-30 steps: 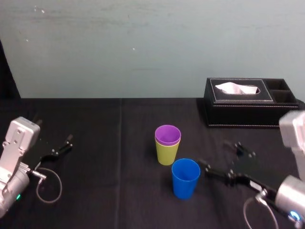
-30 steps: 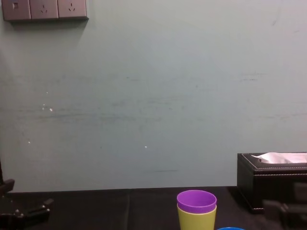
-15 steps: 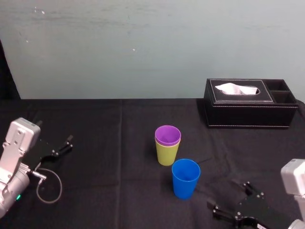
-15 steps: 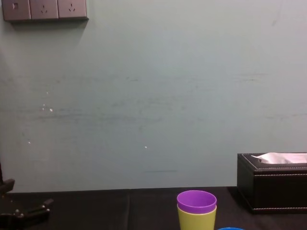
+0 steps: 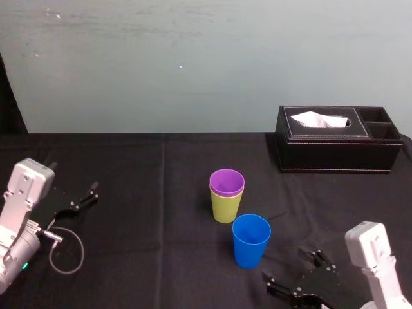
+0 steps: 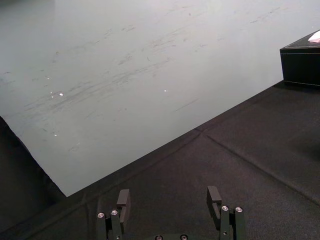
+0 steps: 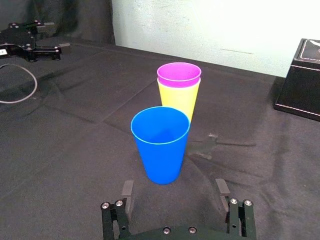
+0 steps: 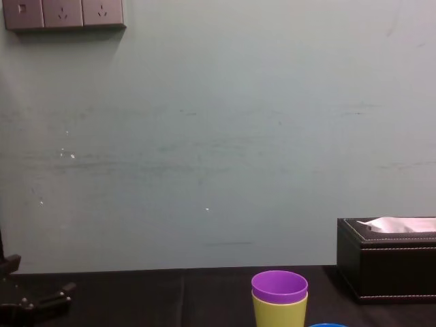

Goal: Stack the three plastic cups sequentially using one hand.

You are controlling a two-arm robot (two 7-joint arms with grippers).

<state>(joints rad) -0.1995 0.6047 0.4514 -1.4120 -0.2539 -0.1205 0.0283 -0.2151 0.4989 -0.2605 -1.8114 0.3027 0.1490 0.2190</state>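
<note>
- My right gripper [image 5: 284,266] has pulled back from beside the blue cup [image 5: 251,240] toward the table's [image 5: 129,257] near edge – it now faces that cup, fingers spread wide and holding nothing
- The purple cup [image 5: 226,181] sits nested in the yellow-green cup [image 5: 225,207] mid-table, so I judge only the blue cup is left to stack
- Left gripper [image 5: 76,201] is parked by the left edge, fingers apart
- The chest view cuts the blue cup to a rim sliver – its base is hidden there

Looked like robot lab or test room. Bare pale wall [image 8: 218,136], scuffed, with row of sockets [image 8: 63,13] high up. Table was under plain black cloth [image 5: 161,193]. Cable looped from left arm. Tissue box [image 5: 338,138] stood near wall.
</note>
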